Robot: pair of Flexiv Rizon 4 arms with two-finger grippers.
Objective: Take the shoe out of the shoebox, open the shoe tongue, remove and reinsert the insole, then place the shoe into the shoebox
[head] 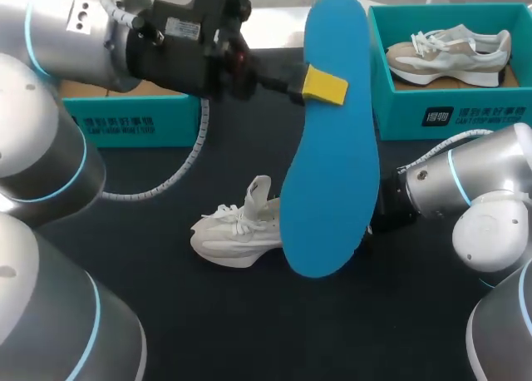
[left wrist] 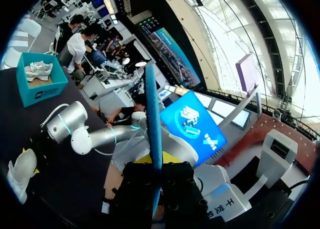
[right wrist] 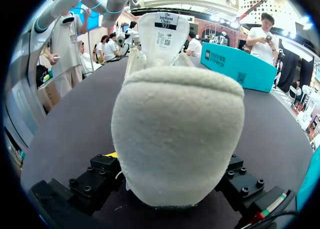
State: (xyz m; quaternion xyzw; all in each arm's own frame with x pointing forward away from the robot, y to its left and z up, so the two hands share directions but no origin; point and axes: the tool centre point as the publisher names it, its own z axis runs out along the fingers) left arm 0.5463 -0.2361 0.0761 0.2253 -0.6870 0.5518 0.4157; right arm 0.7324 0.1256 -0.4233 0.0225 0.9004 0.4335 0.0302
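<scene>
My left gripper (head: 324,86) is shut on a large blue insole (head: 328,173) and holds it upright in the air above the table's middle. In the left wrist view the insole (left wrist: 152,114) shows edge-on, rising from between the fingers of that gripper (left wrist: 157,186). A white shoe (head: 237,231) stands on the dark table with its tongue pulled up. My right arm (head: 449,190) reaches in behind the insole, which hides its gripper in the head view. In the right wrist view the shoe's heel (right wrist: 177,134) fills the right gripper (right wrist: 175,196), touched from both sides.
A teal shoebox (head: 449,119) at the back right holds a second, beige shoe (head: 449,52). Another teal box (head: 125,119) stands at the back left under my left arm. A white cable (head: 179,177) hangs from the left arm over the table.
</scene>
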